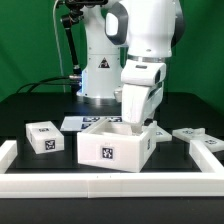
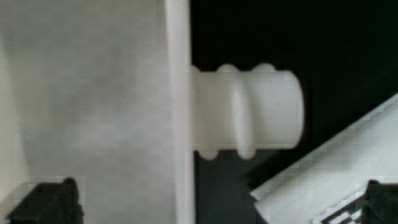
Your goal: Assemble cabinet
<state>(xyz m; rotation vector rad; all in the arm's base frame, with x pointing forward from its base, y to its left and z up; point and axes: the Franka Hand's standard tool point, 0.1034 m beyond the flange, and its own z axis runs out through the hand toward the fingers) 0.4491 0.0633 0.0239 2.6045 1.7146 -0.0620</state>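
Note:
The cabinet's boxy white frame [image 1: 115, 145] stands at the table's middle with a tag on its front face. My gripper [image 1: 133, 122] hangs right over its open top, its tips low at the rim. In the wrist view a white cabinet wall [image 2: 98, 100] fills one side, and a ribbed white knob [image 2: 249, 108] sticks out of its edge. My gripper [image 2: 214, 205] is open: both dark fingertips [image 2: 50, 203] sit far apart at the frame's corners, astride the wall's edge, gripping nothing. A small tagged block [image 1: 42, 137] lies at the exterior view's left.
A flat tagged panel [image 1: 195, 135] lies at the exterior view's right. The marker board [image 1: 88, 122] lies behind the frame, by the robot's base. A white border rail [image 1: 110, 185] runs along the front and both sides. A tagged white piece [image 2: 338, 165] shows beyond the knob.

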